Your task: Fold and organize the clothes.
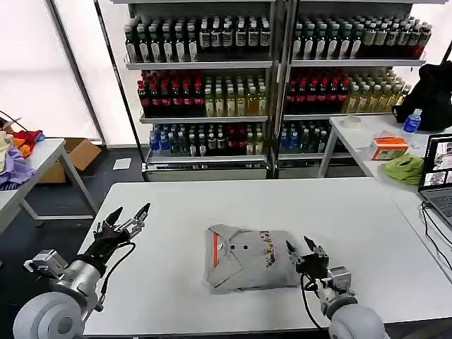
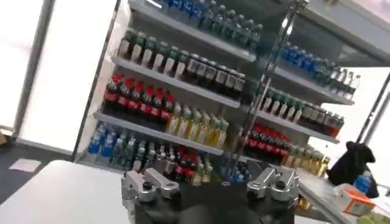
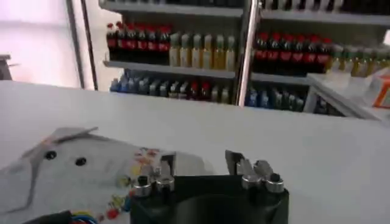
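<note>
Nearest the head camera, the right gripper (image 1: 302, 248) hovers with its fingers spread and holding nothing, just beside the right edge of a folded light-grey collared shirt (image 1: 247, 258). That shirt lies in the middle of the white table (image 1: 353, 212), its orange placket lining and small multicoloured print facing up. Over the table's left edge, well apart from the shirt, the left gripper (image 1: 130, 215) is raised, also spread and empty.

Beyond the hands, past the white rectangular desk (image 1: 212, 205), stand tall metal shelves (image 1: 272, 63) packed with rows of dark, red, yellow and blue bottles. Off past the right hand's side, a second white desk (image 1: 364, 141) carries an orange box (image 1: 388, 147), a crumpled lime-green cloth (image 1: 405, 169), a blue-capped clear bottle (image 1: 412, 121) and an open black laptop (image 1: 439, 180). Off past the left hand's side sits a brown cardboard box (image 1: 76, 157).
</note>
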